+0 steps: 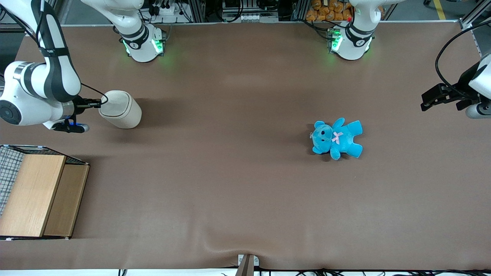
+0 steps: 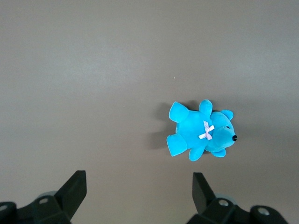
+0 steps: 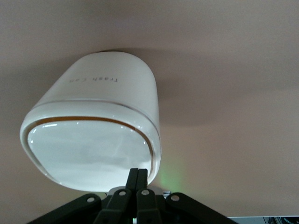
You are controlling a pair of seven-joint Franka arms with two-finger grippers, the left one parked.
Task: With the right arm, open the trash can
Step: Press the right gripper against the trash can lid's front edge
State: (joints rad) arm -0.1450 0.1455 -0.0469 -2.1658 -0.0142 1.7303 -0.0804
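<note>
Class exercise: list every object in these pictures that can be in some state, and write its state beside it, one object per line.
trash can: upright, lid down flat, not yet opened.
gripper: fingers shut together, tips at the rim of the trash can's lid.
blue teddy bear: lying on its back on the table, toward the parked arm's end.
wooden box: resting on the table, nearer the front camera than the trash can, lid closed.
</note>
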